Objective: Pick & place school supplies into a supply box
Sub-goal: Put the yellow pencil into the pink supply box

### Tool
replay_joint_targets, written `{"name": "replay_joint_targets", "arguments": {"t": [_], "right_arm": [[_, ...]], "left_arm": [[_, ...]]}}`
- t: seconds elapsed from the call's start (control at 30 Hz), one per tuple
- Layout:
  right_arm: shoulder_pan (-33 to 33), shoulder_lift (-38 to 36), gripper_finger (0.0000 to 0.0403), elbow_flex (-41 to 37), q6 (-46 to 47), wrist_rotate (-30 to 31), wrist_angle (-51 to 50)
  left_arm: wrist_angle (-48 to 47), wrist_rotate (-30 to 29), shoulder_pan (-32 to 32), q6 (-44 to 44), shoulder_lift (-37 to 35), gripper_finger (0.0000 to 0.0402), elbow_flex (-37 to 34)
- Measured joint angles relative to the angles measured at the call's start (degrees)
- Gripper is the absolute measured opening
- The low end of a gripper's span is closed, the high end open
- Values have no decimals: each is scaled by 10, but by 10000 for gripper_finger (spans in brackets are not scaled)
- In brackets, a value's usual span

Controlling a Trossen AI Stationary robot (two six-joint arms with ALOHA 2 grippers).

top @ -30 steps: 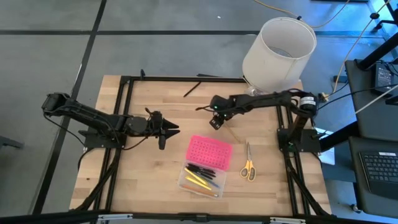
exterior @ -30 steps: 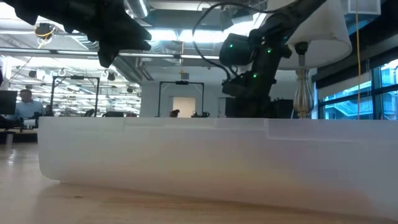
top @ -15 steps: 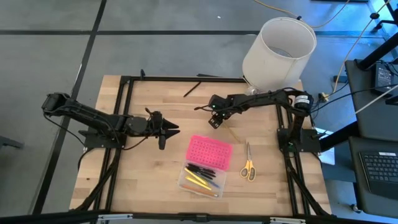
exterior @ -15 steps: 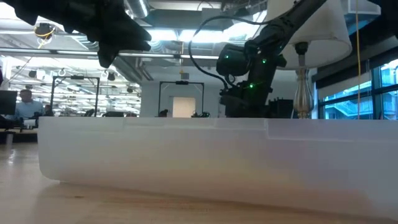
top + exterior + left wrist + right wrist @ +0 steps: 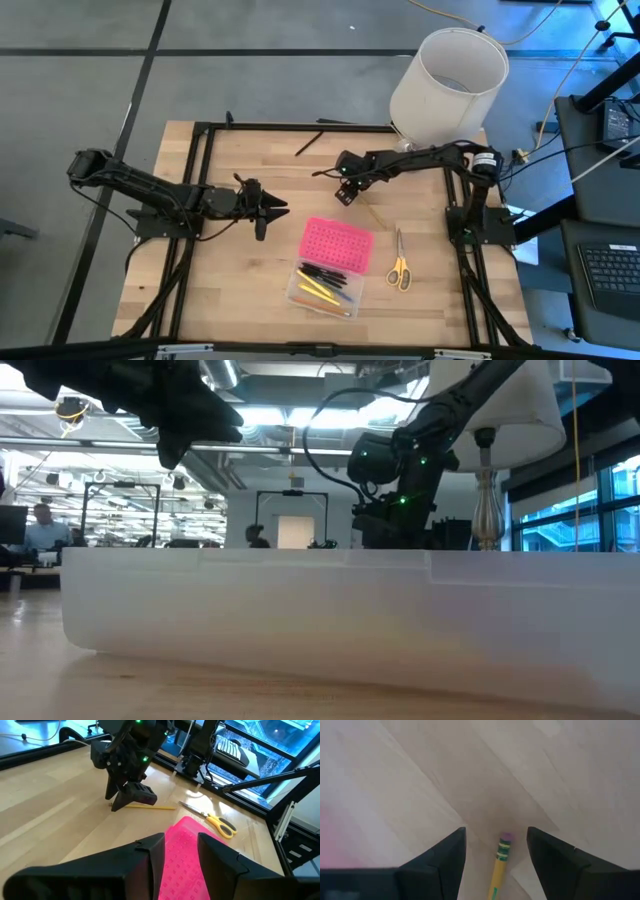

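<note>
The supply box lies open near the table's near edge: its pink dotted lid (image 5: pixel 336 243) is flat, and its clear base (image 5: pixel 322 288) holds several pens and pencils. A yellow pencil (image 5: pixel 372 212) lies on the wood beyond the lid, and the yellow-handled scissors (image 5: pixel 399 266) lie to the lid's right. My right gripper (image 5: pixel 495 845) is open and points down at the pencil's eraser end (image 5: pixel 504 841), with one finger on either side and not touching it. My left gripper (image 5: pixel 180 842) hovers open to the left of the lid.
A lamp with a white shade (image 5: pixel 450 75) stands at the table's far right corner. A black pen (image 5: pixel 308 143) lies near the far edge. The box's clear wall (image 5: pixel 330 610) fills the low view. Bare wood lies left of the box.
My right gripper has come down a little toward the table and shifted slightly toward the table's left, over the pencil's end. The left arm, the box, the scissors and the pencil have kept still.
</note>
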Motion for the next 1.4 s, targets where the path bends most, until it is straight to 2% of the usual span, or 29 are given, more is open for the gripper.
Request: {"name": "replay_joint_targets", "arguments": {"t": [0.23, 0.6, 1.13, 1.4], "right_arm": [[0, 25, 204, 2, 0, -1, 5], [0, 28, 108, 2, 2, 17, -3], [0, 29, 14, 1, -29, 15, -10], [9, 25, 10, 0, -31, 18, -12]], "left_arm": [[0, 0, 0, 0, 0, 105, 0], [0, 0, 0, 0, 0, 109, 0], [0, 0, 0, 0, 0, 105, 0], [0, 0, 0, 0, 0, 108, 0]]}}
